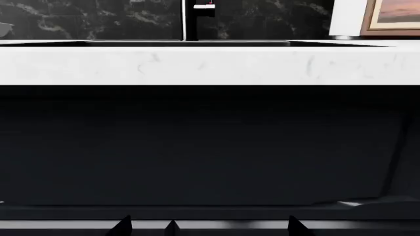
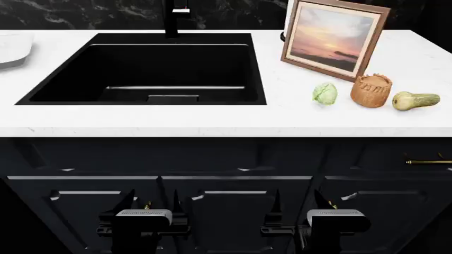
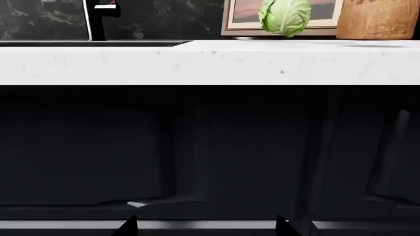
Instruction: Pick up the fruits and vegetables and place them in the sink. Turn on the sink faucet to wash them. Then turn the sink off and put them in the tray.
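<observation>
Head view: both grippers, left (image 2: 154, 211) and right (image 2: 295, 211), hang spread and empty before the dark cabinets; the cabbage (image 2: 325, 93) and squash (image 2: 414, 100) sit on the counter (image 2: 211, 119) right of the sink (image 2: 71, 95). Left wrist view: the faucet (image 1: 190, 19) stands behind the counter edge. Right wrist view: the cabbage rests on the counter beside a brown jar (image 3: 377, 19).

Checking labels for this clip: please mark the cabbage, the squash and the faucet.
cabbage (image 2: 325, 93): head view, middle of the leafy ball.
squash (image 2: 414, 100): head view, middle of its body, on the counter right of the brown jar (image 2: 371, 90).
faucet (image 2: 171, 21): head view, on the black column behind the sink (image 2: 258, 69).
</observation>
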You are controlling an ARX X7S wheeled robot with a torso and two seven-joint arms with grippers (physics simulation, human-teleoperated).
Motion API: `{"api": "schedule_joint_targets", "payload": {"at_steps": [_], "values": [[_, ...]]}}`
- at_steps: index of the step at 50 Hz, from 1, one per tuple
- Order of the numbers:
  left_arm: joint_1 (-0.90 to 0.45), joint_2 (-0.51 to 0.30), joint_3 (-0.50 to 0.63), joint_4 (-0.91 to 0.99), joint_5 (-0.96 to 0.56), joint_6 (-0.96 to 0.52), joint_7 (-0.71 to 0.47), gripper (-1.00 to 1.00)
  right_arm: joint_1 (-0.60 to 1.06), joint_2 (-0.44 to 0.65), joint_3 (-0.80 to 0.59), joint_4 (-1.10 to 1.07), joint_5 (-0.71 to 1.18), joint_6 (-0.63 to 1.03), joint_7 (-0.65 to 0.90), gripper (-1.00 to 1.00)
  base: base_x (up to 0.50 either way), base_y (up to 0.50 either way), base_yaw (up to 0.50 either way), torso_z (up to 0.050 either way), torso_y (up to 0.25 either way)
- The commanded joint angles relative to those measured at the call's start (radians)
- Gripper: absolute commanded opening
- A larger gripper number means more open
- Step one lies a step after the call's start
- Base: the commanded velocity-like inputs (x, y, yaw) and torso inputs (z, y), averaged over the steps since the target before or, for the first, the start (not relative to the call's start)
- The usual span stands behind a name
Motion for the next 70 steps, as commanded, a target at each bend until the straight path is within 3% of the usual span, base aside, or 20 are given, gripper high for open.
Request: {"api": "schedule_joint_targets", "payload": {"at_steps": [1,55,63,70], "values": [[-0.001,-0.016,0.018,-0.001,-0.017,-0.002,-0.019,1.00,-0.001,0.016,-0.020,-0.002,0.013,0.003,0.020,1.00,0.00,0.00,0.00,0.000,0.000],[-0.015,-0.102,0.118,-0.002,-0.117,-0.020,-0.105,1.00,-0.006,0.104,-0.109,-0.018,0.114,0.011,0.101,1.00,0.00,-0.44,0.00,0.000,0.000],[-0.017,-0.143,0.113,0.212,-0.160,-0.236,-0.119,1.00,-0.013,0.141,-0.117,-0.252,0.127,0.200,0.125,1.00,0.00,0.00,0.00,0.000,0.000],[-0.157,-0.237,0.011,0.678,-0.423,-0.751,-0.122,1.00,0.024,0.221,-0.040,-0.796,0.285,0.722,0.162,1.00,0.00,0.00,0.00,0.000,0.000]]}}
